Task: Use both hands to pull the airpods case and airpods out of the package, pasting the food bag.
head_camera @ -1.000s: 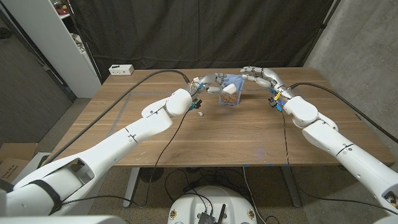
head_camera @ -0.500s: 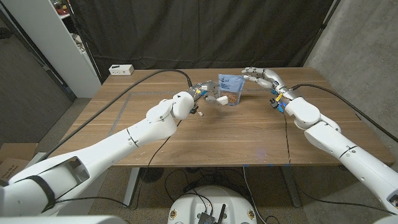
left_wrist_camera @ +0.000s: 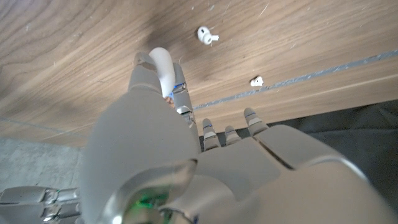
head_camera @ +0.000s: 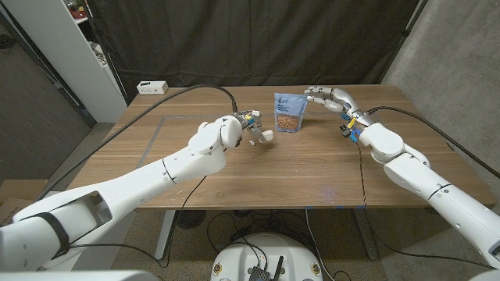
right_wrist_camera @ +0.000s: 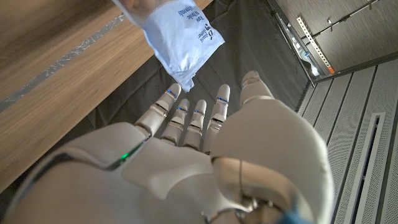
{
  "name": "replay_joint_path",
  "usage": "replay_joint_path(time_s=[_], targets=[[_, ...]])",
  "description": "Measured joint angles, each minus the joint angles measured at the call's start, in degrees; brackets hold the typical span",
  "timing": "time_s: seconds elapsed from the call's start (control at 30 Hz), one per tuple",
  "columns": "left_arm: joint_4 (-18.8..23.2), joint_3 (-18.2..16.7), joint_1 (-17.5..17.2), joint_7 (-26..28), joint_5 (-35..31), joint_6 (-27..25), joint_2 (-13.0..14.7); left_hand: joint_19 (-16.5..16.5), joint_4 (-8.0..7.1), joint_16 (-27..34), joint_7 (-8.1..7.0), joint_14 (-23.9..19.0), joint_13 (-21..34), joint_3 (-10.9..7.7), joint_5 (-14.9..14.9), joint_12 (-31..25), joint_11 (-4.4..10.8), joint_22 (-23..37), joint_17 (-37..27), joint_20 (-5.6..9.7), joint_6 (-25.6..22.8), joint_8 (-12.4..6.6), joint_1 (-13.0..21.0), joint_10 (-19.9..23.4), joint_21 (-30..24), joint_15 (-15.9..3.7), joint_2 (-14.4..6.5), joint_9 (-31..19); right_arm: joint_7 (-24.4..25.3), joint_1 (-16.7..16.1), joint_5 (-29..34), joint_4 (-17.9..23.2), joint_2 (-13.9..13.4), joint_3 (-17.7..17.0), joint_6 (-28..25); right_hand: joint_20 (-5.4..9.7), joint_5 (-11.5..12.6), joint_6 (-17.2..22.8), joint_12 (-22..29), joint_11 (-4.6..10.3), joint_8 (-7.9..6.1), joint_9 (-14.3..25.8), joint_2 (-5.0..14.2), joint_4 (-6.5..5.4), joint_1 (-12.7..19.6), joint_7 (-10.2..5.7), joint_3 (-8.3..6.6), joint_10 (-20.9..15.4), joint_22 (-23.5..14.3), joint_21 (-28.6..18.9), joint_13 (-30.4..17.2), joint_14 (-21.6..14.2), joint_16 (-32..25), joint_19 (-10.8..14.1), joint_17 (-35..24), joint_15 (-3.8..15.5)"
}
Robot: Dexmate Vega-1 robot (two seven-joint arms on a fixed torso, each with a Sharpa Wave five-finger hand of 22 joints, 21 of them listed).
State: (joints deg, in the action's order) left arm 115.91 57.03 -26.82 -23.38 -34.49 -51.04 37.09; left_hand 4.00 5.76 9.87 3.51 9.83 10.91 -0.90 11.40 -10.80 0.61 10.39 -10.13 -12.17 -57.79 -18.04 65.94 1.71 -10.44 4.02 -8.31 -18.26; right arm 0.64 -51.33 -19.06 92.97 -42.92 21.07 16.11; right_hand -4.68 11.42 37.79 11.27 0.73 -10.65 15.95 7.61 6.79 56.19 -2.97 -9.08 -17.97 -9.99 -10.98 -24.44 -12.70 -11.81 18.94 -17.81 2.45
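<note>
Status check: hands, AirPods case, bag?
Left hand holds white AirPods case, out of bag. Right hand touches upright food bag. Two earbuds loose on table.

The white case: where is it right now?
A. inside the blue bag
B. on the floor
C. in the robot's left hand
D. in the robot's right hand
C. The left hand holds the white case beside the blue bag, over the table.

The food bag (head_camera: 288, 114) stands upright near the bench's (head_camera: 258, 179) far edge, between the two robot hands, with a bare gap only on the side toward the left hand. Two small white earbuds (left_wrist_camera: 206, 35) lie loose on the wood near the left robot hand (head_camera: 254, 127). A white box (head_camera: 153, 87) sits at the far left corner.
</note>
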Motion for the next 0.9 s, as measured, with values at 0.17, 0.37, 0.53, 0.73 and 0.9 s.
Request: replay_joint_path(time_s=[0.17,0.37,0.53,0.73,0.9], targets=[[-1.25,2.22,3.10,-4.15,1.56,-3.33,-0.19,0.61,-0.09,0.00,0.00,0.00,-0.27,0.09,0.11,0.00,-0.31,0.00,0.00,-0.01,0.00,0.00,-0.01,-0.31,0.00,0.62,-0.01,0.00,-0.11,0.01,-0.12,-0.10,-0.06,0.03,-0.21,-0.01,-0.55,0.00,0.00,0.00,0.00,0.00,-0.44,0.64,0.44,0.00,0.16,0.00,0.00,0.00,0.00,0.00,0.00,-0.01,0.27,0.00],[-2.59,4.93,6.02,-6.55,3.15,-5.67,-0.20,0.61,-0.35,0.00,-0.01,0.00,-0.27,0.35,0.28,0.00,-0.31,0.00,0.00,-0.01,0.01,0.35,-0.25,-0.31,0.00,0.62,-0.25,-0.04,-0.09,-0.04,-0.21,-0.06,-0.17,0.04,-0.59,-0.14,-0.55,0.00,0.37,0.00,-0.44,0.01,-0.66,0.64,0.66,0.00,0.16,0.00,0.00,0.00,-0.01,0.00,0.00,0.11,0.27,0.00],[-3.48,7.06,8.04,-7.40,4.06,-6.68,-0.22,1.22,-0.43,0.00,-0.01,0.00,-0.27,0.43,0.61,-0.05,-0.30,0.00,-0.01,-0.01,0.01,0.56,-0.32,-0.30,0.00,0.61,-0.32,-0.55,0.06,-0.20,-0.29,0.26,-0.25,0.06,-0.89,-0.23,-0.55,0.00,0.48,0.00,-0.44,-0.06,-0.66,0.83,0.66,0.00,-0.03,0.00,0.00,0.00,-0.01,0.00,0.00,0.20,0.27,0.00],[-4.65,10.01,10.47,-7.98,4.69,-7.99,-0.33,1.22,-0.81,0.32,-1.26,0.00,-0.26,0.81,0.94,-0.37,0.40,0.01,-0.01,-0.01,1.26,1.64,-0.33,0.08,0.00,0.61,-0.33,-1.01,0.11,-0.37,-0.48,0.60,-0.36,0.07,-1.25,-0.22,-0.55,0.00,0.48,0.00,-0.44,-0.27,-0.66,0.83,0.66,0.00,-0.03,0.00,0.00,0.00,-0.01,0.00,0.00,0.20,0.27,0.00],[-5.65,12.75,12.46,-8.26,4.76,-9.35,-0.73,1.22,-0.99,0.73,-1.88,0.00,-0.26,0.98,1.21,-0.68,1.48,0.01,-0.01,-0.01,1.87,2.23,-0.36,0.61,-0.23,0.17,-0.32,-0.09,0.11,-0.48,-0.63,0.81,-0.48,0.08,-1.54,-0.22,-0.55,0.01,0.48,0.00,-0.44,-0.26,-0.66,0.82,0.66,0.00,-0.03,-0.01,0.00,0.00,-0.01,0.00,0.00,0.20,0.26,0.00]])
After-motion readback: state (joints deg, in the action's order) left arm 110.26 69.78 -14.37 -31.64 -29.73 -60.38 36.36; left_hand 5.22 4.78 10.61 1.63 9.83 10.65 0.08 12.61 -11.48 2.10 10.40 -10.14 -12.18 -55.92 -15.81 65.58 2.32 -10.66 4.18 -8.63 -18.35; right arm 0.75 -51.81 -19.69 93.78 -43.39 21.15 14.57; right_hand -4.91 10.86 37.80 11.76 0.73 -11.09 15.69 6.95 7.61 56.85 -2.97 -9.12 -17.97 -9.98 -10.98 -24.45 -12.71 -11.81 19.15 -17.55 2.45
